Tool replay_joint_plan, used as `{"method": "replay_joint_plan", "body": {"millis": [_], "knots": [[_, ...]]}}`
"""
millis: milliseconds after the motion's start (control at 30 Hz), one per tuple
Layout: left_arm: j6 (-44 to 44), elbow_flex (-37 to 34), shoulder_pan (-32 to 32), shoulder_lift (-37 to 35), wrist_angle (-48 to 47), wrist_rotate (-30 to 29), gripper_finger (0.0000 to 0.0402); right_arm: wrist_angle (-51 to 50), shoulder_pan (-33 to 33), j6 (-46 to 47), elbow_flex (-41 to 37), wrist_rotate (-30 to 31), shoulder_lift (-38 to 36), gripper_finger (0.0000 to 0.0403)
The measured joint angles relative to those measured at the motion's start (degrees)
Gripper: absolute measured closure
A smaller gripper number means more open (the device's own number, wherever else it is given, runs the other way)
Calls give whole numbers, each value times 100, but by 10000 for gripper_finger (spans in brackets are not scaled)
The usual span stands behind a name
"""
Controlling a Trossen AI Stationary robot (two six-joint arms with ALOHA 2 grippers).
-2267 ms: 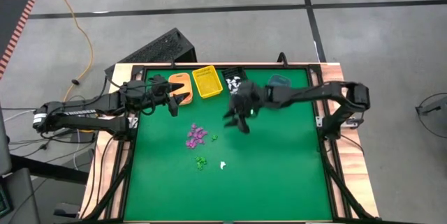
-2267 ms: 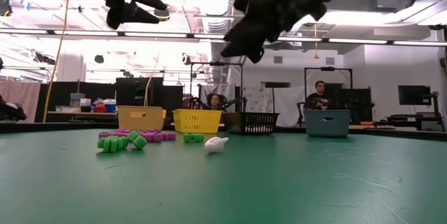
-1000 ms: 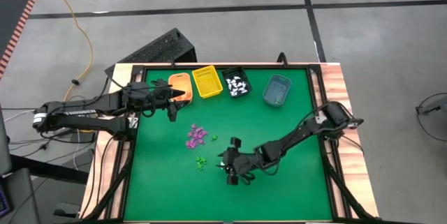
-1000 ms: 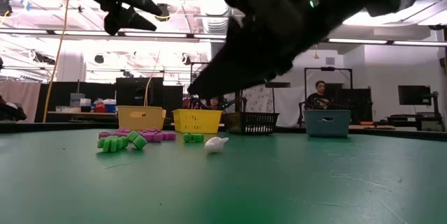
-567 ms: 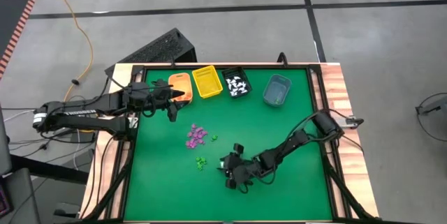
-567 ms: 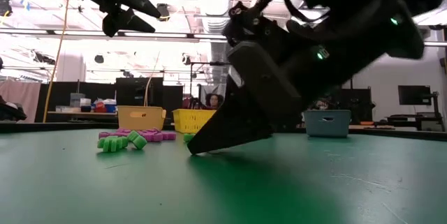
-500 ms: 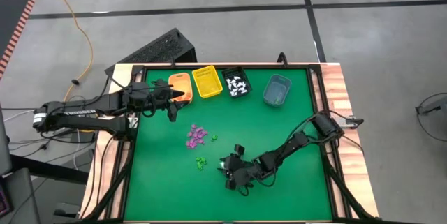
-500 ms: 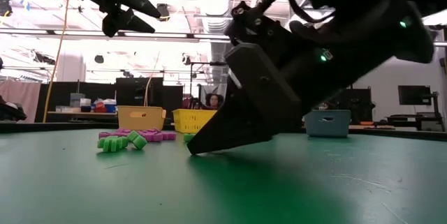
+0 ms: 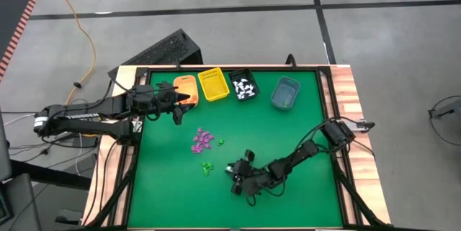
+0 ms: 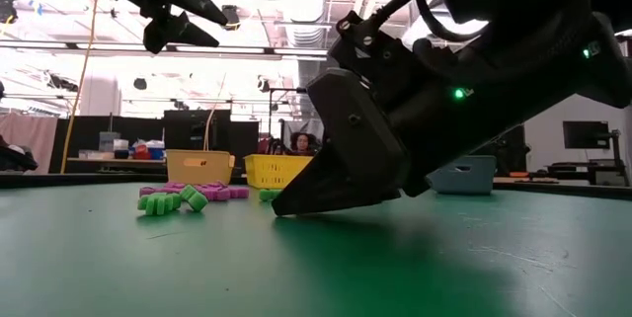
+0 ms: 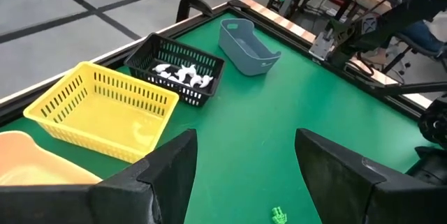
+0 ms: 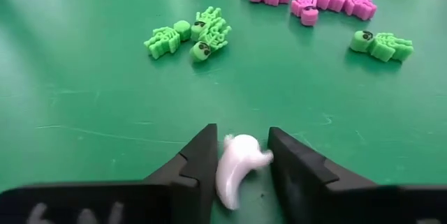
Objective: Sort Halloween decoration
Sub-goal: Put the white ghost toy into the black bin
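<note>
Halloween decoration sorting, and we're right at a pick! Across the green desk (image 9: 288, 152) the right arm reaches low from the right edge, its right end effector (image 9: 235, 179) down at the felt in the near-middle. Over on the far left, the left end effector (image 9: 176, 105) hovers above the orange bin (image 9: 184, 87), fingers spread apart with nothing between them, simply waiting.

Along the far edge sit the yellow basket (image 9: 214, 85), the black basket (image 9: 244, 87) already holding white pieces, and the grey-blue bin (image 9: 285, 93), which looks bare inside.

Now the small stuff. A cluster of purple skeletons (image 9: 202, 139) lies mid-desk, green skeletons (image 9: 207, 167) just nearer, and one more green skeleton (image 12: 381, 45) beside the purple pile.

And the star of the moment: the white ghost (image 12: 239, 165), lying on the felt right between the right end effector's fingers (image 12: 200, 161). Those fingers flank it closely and appear to touch its sides, but it rests on the desk, not lifted, so whether the grip is firm I can't tell.

My read: this is the grasp of the white piece. Next comes a squeeze of the fingers. It's a tiny, smooth trinket, so it could squirt out.
</note>
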Motion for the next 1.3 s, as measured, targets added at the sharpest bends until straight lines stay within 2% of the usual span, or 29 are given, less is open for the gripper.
{"method": "replay_joint_plan", "body": {"millis": [300, 500, 833, 1033, 1300], "knots": [[-11, 0, -50, 0, -2, -3, 170, -22, -2, 18, -13, -49, 11, 343], [-24, 0, -174, 0, 0, 2, 170, 84, -2, 279, -22, -76, 0, 375], [-385, 0, -370, 0, 73, 3, 170, 451, -72, 306, 94, -64, -137, 377], [-472, 0, -389, -2, 91, 0, 170, 253, -393, -357, 83, -166, -536, 377], [-284, 0, -387, -4, 634, -37, 170, -370, -1195, -1350, 89, -96, -1316, 376]]}}
